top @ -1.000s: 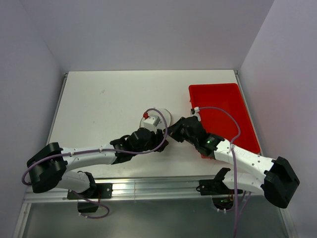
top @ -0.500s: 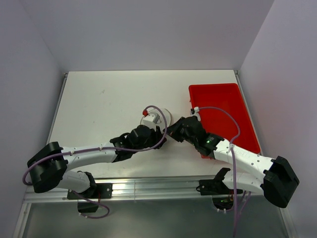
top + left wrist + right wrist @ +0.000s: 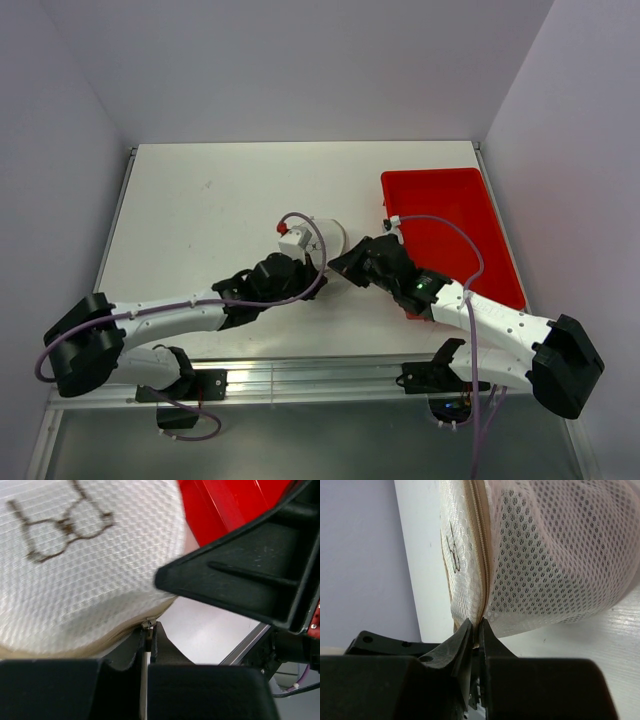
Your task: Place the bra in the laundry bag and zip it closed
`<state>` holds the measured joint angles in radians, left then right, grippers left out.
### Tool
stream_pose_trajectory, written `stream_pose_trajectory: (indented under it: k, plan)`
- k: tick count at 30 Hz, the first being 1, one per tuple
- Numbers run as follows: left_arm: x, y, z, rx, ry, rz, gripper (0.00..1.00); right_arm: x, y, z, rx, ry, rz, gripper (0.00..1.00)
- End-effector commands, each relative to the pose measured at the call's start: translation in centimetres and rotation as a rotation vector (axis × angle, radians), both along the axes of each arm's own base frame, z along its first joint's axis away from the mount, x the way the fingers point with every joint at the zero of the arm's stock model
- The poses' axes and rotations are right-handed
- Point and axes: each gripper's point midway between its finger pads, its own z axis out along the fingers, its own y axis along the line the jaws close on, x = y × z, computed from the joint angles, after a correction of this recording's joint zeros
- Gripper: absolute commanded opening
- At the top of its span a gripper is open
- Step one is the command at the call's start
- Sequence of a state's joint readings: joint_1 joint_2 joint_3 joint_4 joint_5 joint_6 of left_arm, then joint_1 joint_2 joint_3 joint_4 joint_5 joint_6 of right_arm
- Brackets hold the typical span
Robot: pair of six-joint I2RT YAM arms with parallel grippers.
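The white mesh laundry bag [image 3: 326, 230] lies mid-table between my two grippers. In the left wrist view the laundry bag [image 3: 85, 565] fills the upper left, and its small metal zipper pull [image 3: 148, 624] sits pinched between the tips of my left gripper [image 3: 148, 631], which is shut. My right gripper [image 3: 479, 628] is shut on the bag's zipper seam [image 3: 481, 555] at its lower end. From above, the left gripper [image 3: 312, 263] and the right gripper [image 3: 340, 266] meet at the bag's near side. The bra is hidden; only a dark tone shows through the mesh.
A red tray [image 3: 450, 215] stands at the right of the table, just behind the right arm. The table's metal front rail [image 3: 300, 375] runs along the near edge. The right gripper's black body [image 3: 250, 580] crowds the left wrist view.
My left gripper has closed onto the zipper pull. The left arm has drawn slightly left and back, which uncovers more of the white bag from above. The right gripper keeps its hold.
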<state>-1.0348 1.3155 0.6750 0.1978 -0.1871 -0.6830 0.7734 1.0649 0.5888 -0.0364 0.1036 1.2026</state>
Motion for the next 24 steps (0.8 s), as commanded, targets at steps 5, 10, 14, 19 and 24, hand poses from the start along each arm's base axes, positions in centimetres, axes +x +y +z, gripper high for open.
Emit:
stream_pose_trajectory:
  k: [5, 10, 14, 19, 24]
  plan:
    - [1.3, 5.3, 0.7, -0.029, -0.007, 0.144, 0.00, 0.8, -0.4, 1.7, -0.029, -0.055, 0.009, 0.00]
    - [1.8, 8.9, -0.1, -0.017, 0.015, 0.225, 0.00, 1.6, -0.4, 2.6, -0.056, -0.086, 0.054, 0.00]
    - [2.4, 11.7, 0.0, -0.030, 0.023, 0.304, 0.00, 2.9, -0.6, 3.6, -0.075, -0.116, 0.117, 0.00]
    - [2.3, 13.7, 0.3, -0.029, 0.025, 0.357, 0.00, 5.0, 0.2, 4.4, -0.149, -0.147, 0.212, 0.00]
    - [1.6, 13.2, 1.3, -0.056, 0.011, 0.300, 0.00, 7.5, 3.1, 5.2, -0.183, -0.162, 0.328, 0.00]
